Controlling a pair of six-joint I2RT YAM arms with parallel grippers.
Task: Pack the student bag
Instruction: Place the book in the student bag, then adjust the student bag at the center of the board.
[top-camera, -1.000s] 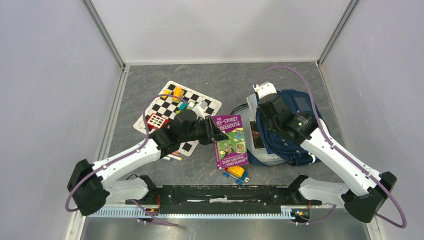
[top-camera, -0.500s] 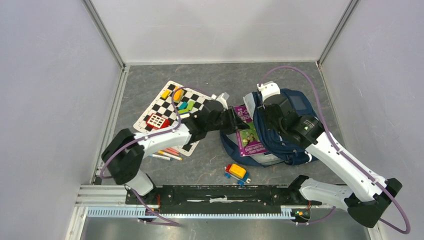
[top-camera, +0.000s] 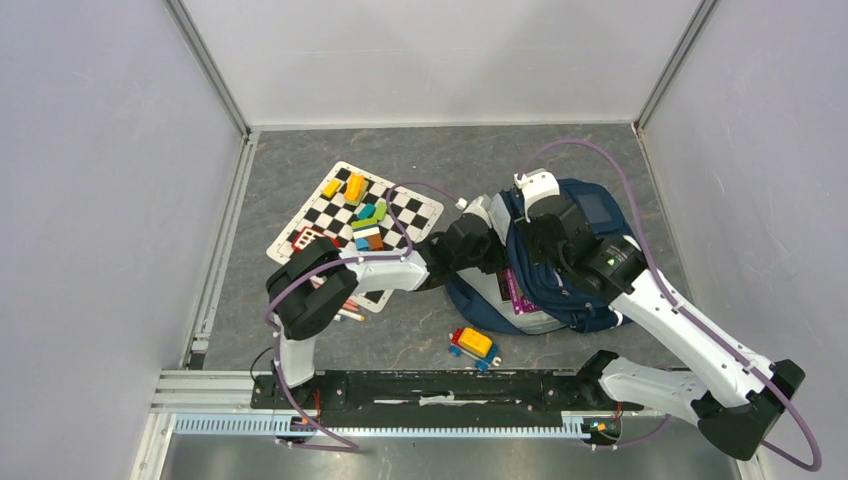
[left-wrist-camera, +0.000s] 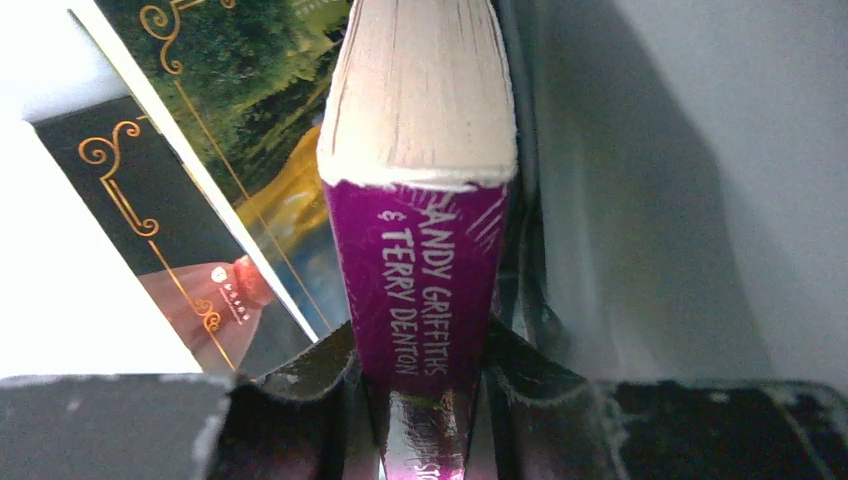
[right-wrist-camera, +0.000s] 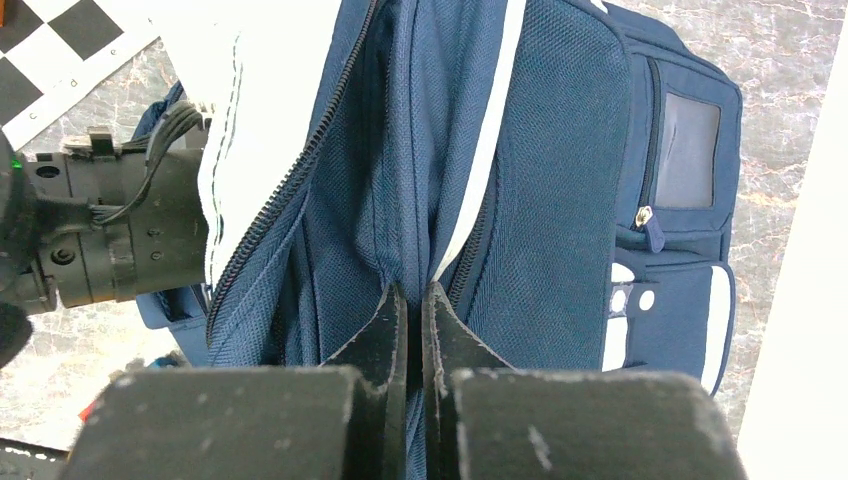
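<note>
Fabric fills the view right in front of my right tool (right-wrist-camera: 415, 320): the jaws are pinched flat together on a fold of the student bag (right-wrist-camera: 560, 200), just where a pale grey stripe runs up the coarse woven navy cloth. The bag's a big soft lump with a zip track along its gaping mouth, a clear-window pocket and white patches on the side.

My left tool (left-wrist-camera: 420, 395) is clamped on the end of a purple book (left-wrist-camera: 420, 280). It has a glossy spine with the authors' names, and cream page edges show beyond it against the smooth pale lining. Beside it lies a dark book (left-wrist-camera: 150, 200) with gold curls.

From above, a little brick toy (top-camera: 473, 344) sits nearest. The bag lies on the right half of the grey marbled surface (top-camera: 450, 160). My left arm is folded at the elbow, forearm stretched low into the bag's mouth; my right arm reaches over the bag from the near right. Further back left, a chequered mat (top-camera: 325, 215) carries coloured blocks (top-camera: 368, 212).
</note>
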